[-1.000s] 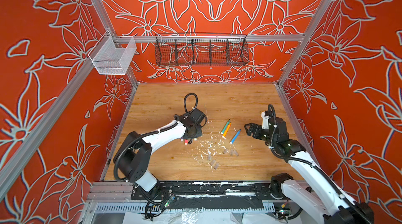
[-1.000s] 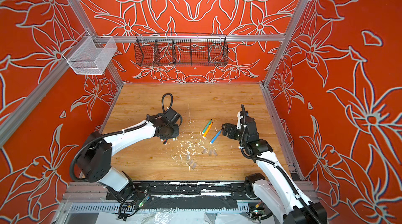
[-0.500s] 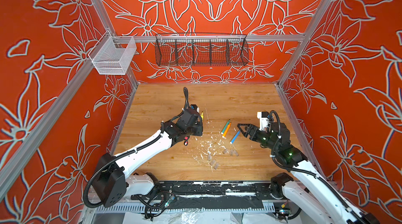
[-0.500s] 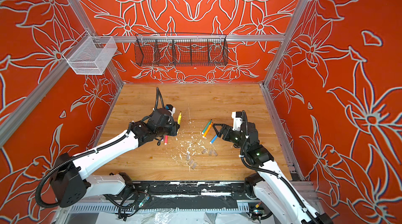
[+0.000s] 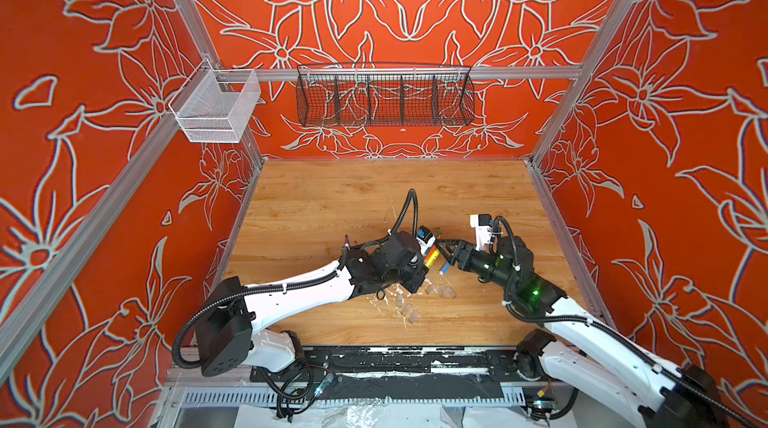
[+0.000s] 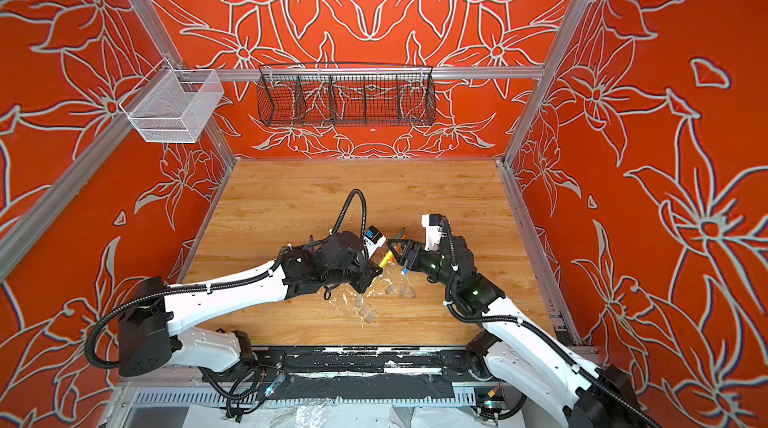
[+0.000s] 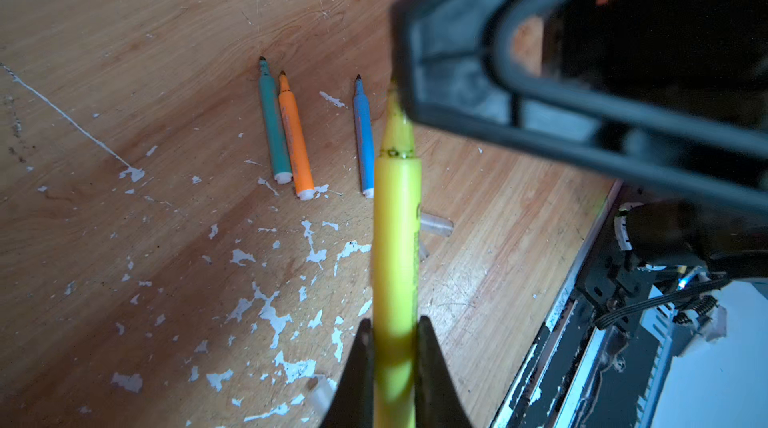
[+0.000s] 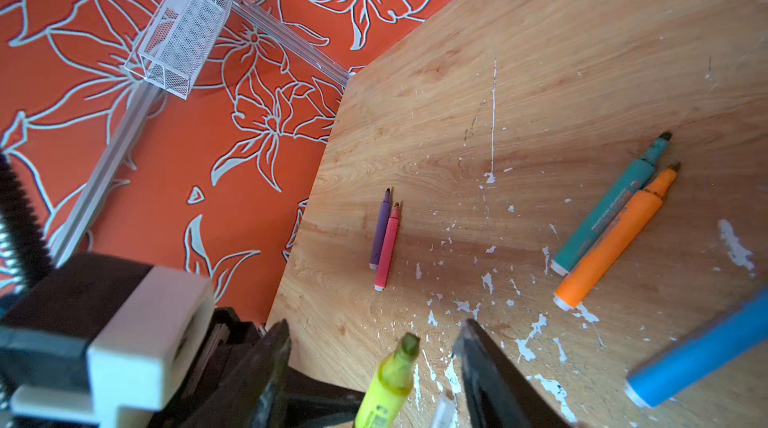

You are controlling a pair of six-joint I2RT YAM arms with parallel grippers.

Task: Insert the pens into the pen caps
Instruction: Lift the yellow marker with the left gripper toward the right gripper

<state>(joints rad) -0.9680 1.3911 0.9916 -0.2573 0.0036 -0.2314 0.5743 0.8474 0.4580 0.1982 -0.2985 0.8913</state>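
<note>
My left gripper is shut on the lower barrel of the yellow pen, which it holds above the table with the tip pointing at the right arm. The right gripper is open, with its jaws on either side of the yellow pen's tip and a gap on both sides. In both top views the two grippers meet mid-table. Green, orange and blue pens lie uncapped below them. Purple and pink pens lie further left. Clear pen caps lie loose nearer the front.
White paint flecks are scattered over the wooden table. A white mesh basket hangs on the left rail and a black wire basket on the back wall. Black rails run along the front edge.
My left arm has swung right, carrying the yellow pen to the right gripper. The right gripper has moved left, and its jaws have narrowed around the pen's tip.
</note>
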